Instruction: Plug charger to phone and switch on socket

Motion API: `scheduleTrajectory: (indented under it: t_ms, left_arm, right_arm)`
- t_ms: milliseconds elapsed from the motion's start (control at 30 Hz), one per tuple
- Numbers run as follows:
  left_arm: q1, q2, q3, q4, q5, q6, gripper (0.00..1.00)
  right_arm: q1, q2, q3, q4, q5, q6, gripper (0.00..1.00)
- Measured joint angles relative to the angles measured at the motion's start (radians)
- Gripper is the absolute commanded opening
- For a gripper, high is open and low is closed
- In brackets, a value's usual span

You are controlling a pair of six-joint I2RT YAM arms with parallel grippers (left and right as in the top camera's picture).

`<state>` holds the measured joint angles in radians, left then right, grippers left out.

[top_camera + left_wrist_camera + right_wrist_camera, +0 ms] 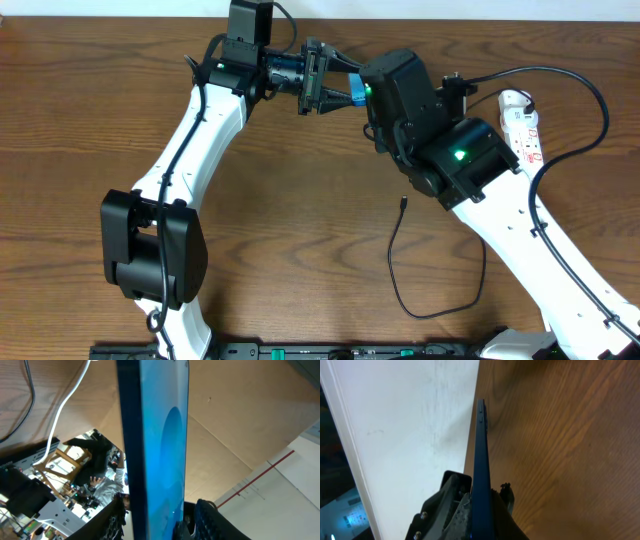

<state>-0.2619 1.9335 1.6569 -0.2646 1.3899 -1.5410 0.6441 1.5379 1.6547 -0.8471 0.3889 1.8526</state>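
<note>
Phone (355,93) hangs in the air over the far middle of the table (300,220), caught between the two tools, with only a sliver of blue showing from overhead. Its long axis runs roughly left to right, from one wrist toward the other.

The right gripper (368,92) is clamped across the phone's thin body; in the right wrist view the phone (481,460) stands edge-on between the closed fingers. The left gripper (342,95) meets it from the other end. In the left wrist view its fingers (116,520) flank the phone (160,450) closely on both sides, but whether they press on it I cannot tell.

The charger (392,260) lies loose on the wood, its connector tip (401,203) on the near side of the phone and well below it, close beside the right forearm. The right arm is the nearer one to that tip, and my guess is that it takes the tip once the left has the phone.

The left arm climbs diagonally from the near left, wrist turned to point right. The right arm slants in from the near right, wrist pointing left. The socket (522,125) lies beyond the right arm at the far right.
</note>
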Motion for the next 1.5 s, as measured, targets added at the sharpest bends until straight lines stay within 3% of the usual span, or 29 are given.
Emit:
scheduleTrajectory:
  t_ms: [167, 900, 1267, 1367, 1500]
  left_arm:
    - [0.0, 0.0, 0.0, 0.0, 0.0, 0.0, 0.44]
    - [0.0, 0.0, 0.0, 0.0, 0.0, 0.0, 0.25]
    - [0.002, 0.0, 0.0, 0.0, 0.002, -0.019, 0.08]
    - [0.005, 0.0, 0.0, 0.0, 0.004, -0.027, 0.07]
    - [0.005, 0.0, 0.0, -0.001, 0.002, -0.026, 0.08]
  right_arm:
    - [-0.01, 0.0, 0.0, 0.0, -0.001, 0.0, 0.01]
    - [-0.01, 0.0, 0.0, 0.02, -0.046, 0.0, 0.01]
    - [-0.01, 0.0, 0.0, 0.023, -0.061, 0.046, 0.02]
    - [-0.01, 0.0, 0.0, 0.024, -0.067, 0.062, 0.1]
    - [-0.01, 0.0, 0.0, 0.026, -0.077, 0.044, 0.4]
